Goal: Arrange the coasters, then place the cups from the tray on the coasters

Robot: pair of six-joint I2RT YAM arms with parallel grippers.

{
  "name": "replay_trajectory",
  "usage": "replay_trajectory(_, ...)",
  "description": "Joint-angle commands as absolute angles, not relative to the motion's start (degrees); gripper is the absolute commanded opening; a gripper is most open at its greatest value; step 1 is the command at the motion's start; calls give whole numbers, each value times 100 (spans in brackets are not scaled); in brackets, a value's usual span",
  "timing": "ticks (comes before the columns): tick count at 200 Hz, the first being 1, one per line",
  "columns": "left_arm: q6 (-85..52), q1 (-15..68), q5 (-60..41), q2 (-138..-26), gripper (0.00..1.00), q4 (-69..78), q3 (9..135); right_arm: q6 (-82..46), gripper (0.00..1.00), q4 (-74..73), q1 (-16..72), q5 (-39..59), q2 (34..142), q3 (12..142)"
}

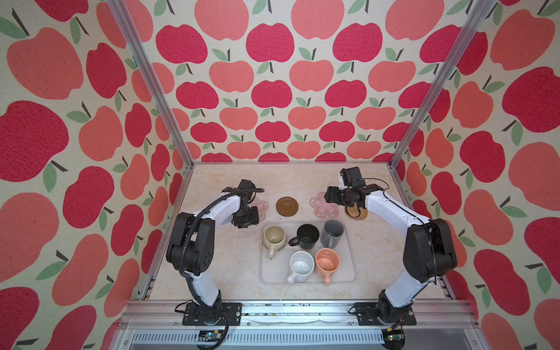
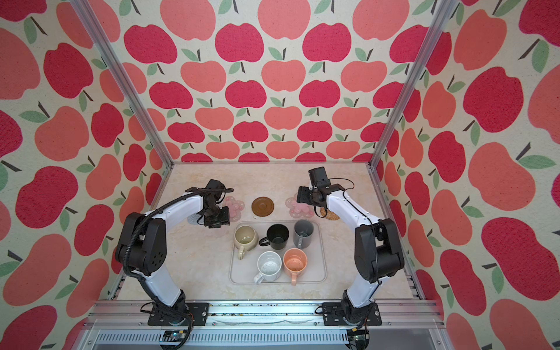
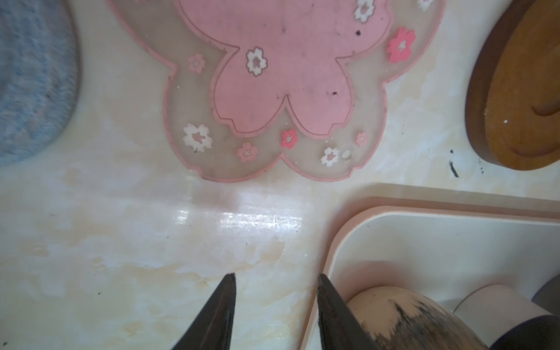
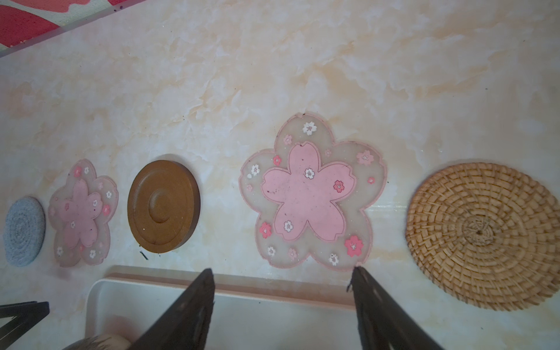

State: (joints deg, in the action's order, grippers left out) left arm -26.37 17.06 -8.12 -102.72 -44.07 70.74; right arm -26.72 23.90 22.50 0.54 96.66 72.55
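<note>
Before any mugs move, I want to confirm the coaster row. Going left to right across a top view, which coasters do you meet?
In a top view: grey crocheted coaster → left pink flower coaster → brown wooden coaster → right pink flower coaster → rattan coaster.

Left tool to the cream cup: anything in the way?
Nothing visible blocks it. The left tool hangs open at the corner of the tray nearest the cream cup; only the tray's low rim lies between them.

Left fingers (image 3: 216,315) stand slightly parted, right fingers (image 4: 191,312) wide apart.
</note>
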Motion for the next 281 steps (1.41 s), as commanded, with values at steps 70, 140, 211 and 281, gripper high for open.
replay_trajectory(70,-2844,1652,-301,-10883,45,-4100,7057,-2664,74,2435,2254,-33,9399,7282)
replay_trajectory(140,-2851,1552,-132,-11165,45,-3977,7205,-2628,74,2479,2256,-46,9342,7262)
replay_trajectory(211,-2768,1437,-196,-11373,44,-3871,7368,-2720,74,2479,2256,-8,9283,7176)
replay_trajectory(281,-2750,1389,19,-11477,44,-3746,7434,-2804,74,2452,2257,43,9271,7120)
